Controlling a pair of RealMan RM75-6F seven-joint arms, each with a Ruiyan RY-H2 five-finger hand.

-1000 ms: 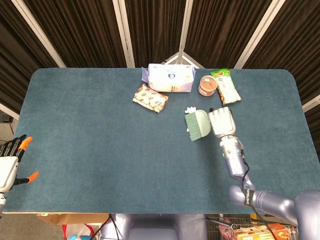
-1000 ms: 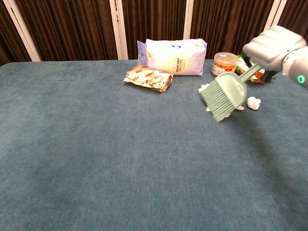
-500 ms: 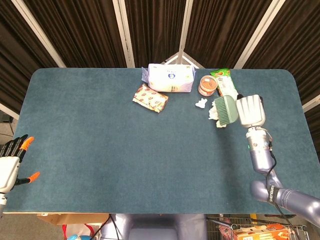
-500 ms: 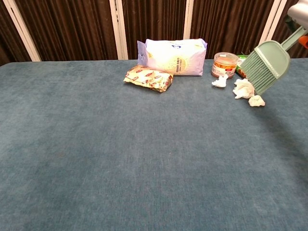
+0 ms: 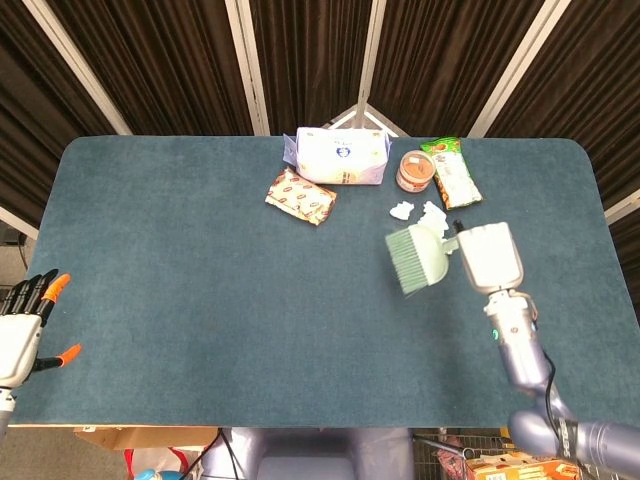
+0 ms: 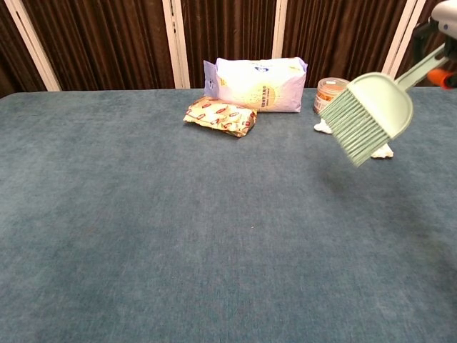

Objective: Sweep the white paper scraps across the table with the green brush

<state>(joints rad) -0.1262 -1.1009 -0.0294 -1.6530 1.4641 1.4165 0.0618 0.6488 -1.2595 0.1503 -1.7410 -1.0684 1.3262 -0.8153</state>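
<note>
- The right hand [image 5: 488,256] holds the green brush [image 5: 418,257] by its handle; the fingers are hidden under the back of the hand, but the brush hangs from it, so they must be clamped on the handle.
- In the chest view the brush [image 6: 367,117] is lifted clear of the table [image 5: 200,300], bristles tilted down and toward the table's left side.
- The white scraps [image 5: 418,212] lie just beyond the brush head, toward the far edge, near the jar [image 5: 414,171] and the green snack bag [image 5: 453,171]; from the chest view only bits of them [image 6: 323,127] peek out behind the brush.
- The left hand [image 5: 22,330] hangs off the near left corner, fingers spread, holding nothing.
- Risks, as I judge them:
  - The bristles sit on the near side of the scraps, so a stroke begun here would miss them.
  - Lowering too far back could knock the jar or bag, which stand close by.
  - A fast or shallow pass may skip over light paper or scatter it.
  - Scraps pushed left could lodge against the orange packet [image 5: 301,196] or the white pouch [image 5: 340,156].
  - A loose hold could let the brush twist as the bristles drag on the cloth.
</note>
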